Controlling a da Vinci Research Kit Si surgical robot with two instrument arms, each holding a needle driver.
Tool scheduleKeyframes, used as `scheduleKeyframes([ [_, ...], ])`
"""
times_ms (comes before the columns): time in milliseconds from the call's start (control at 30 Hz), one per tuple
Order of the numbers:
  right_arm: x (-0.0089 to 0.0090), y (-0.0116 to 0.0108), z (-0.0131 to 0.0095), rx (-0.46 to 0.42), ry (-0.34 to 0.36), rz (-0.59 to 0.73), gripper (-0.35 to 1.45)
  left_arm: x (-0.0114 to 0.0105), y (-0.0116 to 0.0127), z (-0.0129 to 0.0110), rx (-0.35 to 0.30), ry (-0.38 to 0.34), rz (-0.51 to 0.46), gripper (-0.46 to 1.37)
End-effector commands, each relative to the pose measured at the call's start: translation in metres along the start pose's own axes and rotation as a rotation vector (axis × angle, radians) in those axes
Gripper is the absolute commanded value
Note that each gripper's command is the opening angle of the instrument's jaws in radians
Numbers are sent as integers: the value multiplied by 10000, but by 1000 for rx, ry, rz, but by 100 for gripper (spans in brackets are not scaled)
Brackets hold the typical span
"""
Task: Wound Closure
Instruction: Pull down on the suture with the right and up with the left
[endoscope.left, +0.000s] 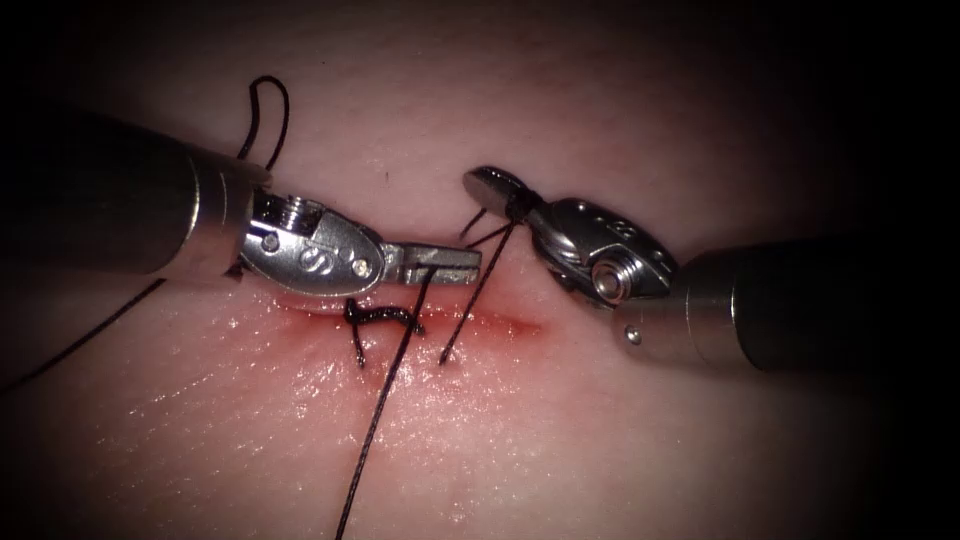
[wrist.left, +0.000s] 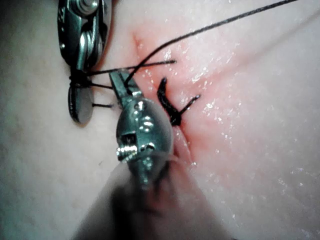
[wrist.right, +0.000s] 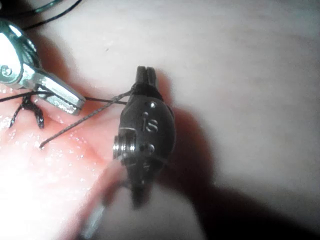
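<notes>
The thread (endoscope.left: 395, 375) is clamped in the left claw (endoscope.left: 455, 262) above the cut (endoscope.left: 470, 325); thread is wrapped round the closed right claw (endoscope.left: 497, 187); a knot (endoscope.left: 380, 317) lies on the tissue (endoscope.left: 560, 440); "is" is stamped on the right tool.

Dark thread (endoscope.left: 385, 400) crosses the reddened cut (endoscope.left: 500, 325) (one knotted stitch (endoscope.left: 380, 318) beside).
</notes>
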Motion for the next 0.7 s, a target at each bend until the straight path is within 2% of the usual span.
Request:
scheduleKeyframes([
  [33, 1, -1, -1, -5, 5, 1, -35, -1, 0, 0, -8, 0, -3, -35],
  [300, 1, -23, -11, 21, 7, 7, -35, -12, -1, -7, 19, -10, -32, -35],
  [700, -8, -40, -24, 27, 16, 11, -35, -8, -3, -9, 22, -15, -44, -35],
])
